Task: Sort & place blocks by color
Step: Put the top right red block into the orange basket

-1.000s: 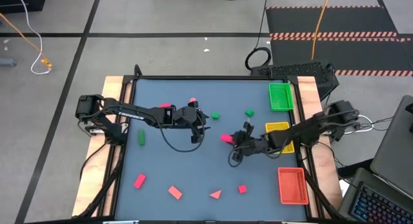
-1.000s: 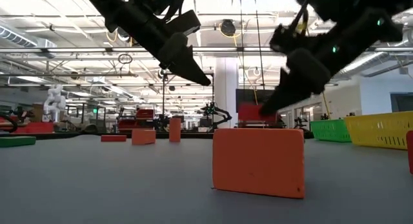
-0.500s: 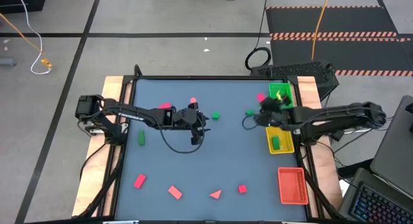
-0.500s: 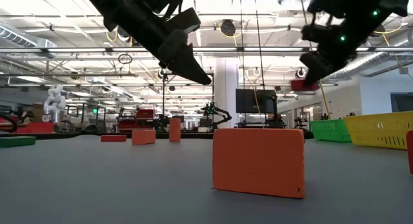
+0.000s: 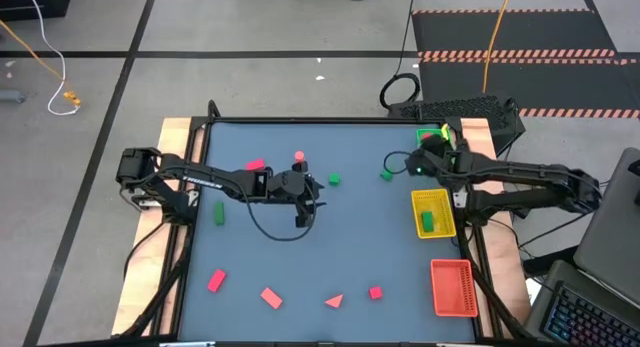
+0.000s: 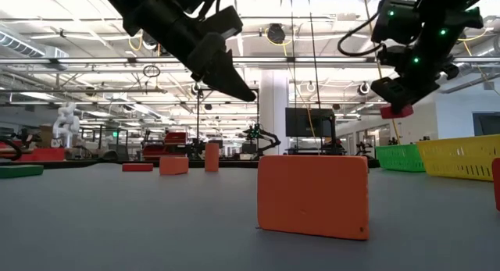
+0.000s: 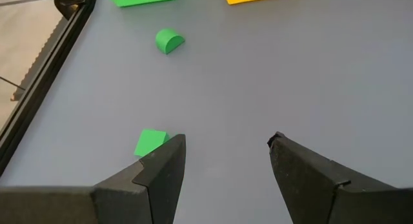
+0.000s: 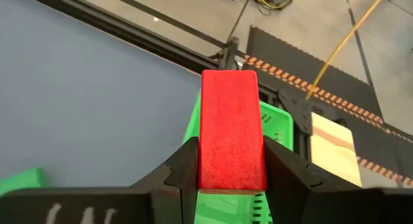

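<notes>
Red is what the right gripper (image 8: 230,179) has clamped between its fingers: a red cuboid block (image 8: 230,128), held above the green tray (image 5: 434,147) at the counter's far right corner. That tray sits just inside the black edge rail (image 5: 320,121), with the yellow tray (image 5: 431,211) next along the right side and the red tray (image 5: 452,286) nearest the front corner. A green block (image 5: 427,221) lies inside the yellow tray.

The left gripper (image 7: 226,162) hangs over the middle of the blue-grey counter (image 5: 350,237), its fingers spread apart and holding nothing. A green cube (image 7: 150,143) lies just beside one fingertip, and a green half-round block (image 7: 168,40) sits farther off toward the trays.

Open counter stretches between the two arms. Along the front edge lie four red pieces, well apart: a cuboid (image 5: 216,280), an orange-red cuboid (image 5: 271,298), a triangle (image 5: 334,301) and a small cube (image 5: 375,293). A green cuboid (image 5: 219,215) lies near the left side.
</notes>
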Robot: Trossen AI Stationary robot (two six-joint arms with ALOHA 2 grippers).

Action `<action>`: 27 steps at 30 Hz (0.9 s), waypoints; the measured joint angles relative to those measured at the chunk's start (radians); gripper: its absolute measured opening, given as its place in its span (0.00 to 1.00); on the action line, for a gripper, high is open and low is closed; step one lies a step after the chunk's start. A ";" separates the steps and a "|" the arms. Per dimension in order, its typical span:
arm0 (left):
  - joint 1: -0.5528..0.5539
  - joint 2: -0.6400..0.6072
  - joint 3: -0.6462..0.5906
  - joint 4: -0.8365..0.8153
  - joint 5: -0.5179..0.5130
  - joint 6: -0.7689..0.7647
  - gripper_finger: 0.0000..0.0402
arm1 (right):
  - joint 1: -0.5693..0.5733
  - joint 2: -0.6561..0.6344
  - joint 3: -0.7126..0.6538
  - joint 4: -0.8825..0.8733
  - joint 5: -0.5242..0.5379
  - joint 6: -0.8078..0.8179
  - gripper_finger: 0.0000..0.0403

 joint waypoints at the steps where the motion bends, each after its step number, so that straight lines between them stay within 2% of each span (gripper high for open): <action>1: 0.000 0.000 0.000 -0.005 0.000 0.000 0.56 | -0.012 0.000 0.000 0.002 0.000 -0.007 0.30; 10: -0.006 0.000 0.000 -0.026 -0.001 -0.002 0.56 | -0.104 0.000 -0.062 0.022 -0.054 -0.054 0.30; 23: -0.005 0.000 0.000 -0.025 -0.001 -0.004 0.56 | -0.107 -0.008 -0.101 0.094 -0.085 -0.114 0.30; 27: -0.005 0.000 0.000 -0.028 -0.001 -0.005 0.56 | -0.083 -0.051 -0.101 0.112 -0.206 -0.145 0.30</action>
